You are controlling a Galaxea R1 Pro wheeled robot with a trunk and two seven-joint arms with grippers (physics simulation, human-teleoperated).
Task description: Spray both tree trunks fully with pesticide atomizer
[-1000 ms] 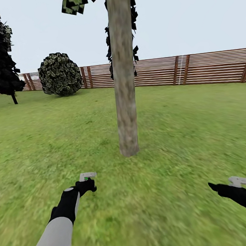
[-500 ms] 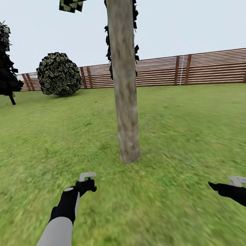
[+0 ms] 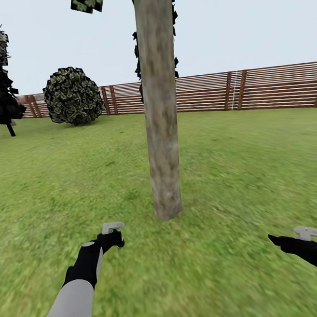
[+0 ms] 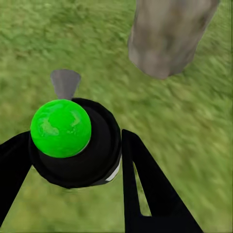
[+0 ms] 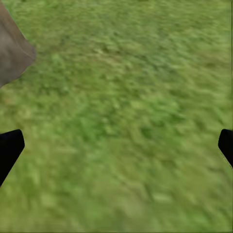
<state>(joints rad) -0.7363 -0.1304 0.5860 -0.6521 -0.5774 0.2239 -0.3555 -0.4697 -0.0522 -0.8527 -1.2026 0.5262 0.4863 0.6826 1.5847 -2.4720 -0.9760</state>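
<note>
The left gripper (image 4: 73,145) is clenched on the pesticide atomizer (image 4: 73,138) — green cap up, grey nozzle aimed toward the tree trunk (image 3: 160,105) just ahead on the grass (image 3: 238,180). The right gripper (image 5: 116,145) hangs released, jaws spread over bare lawn. Spraying well likely means sweeping the nozzle up and down the trunk, then circling it — open grass lies all around, and the fence (image 3: 249,89) stands well back.
</note>
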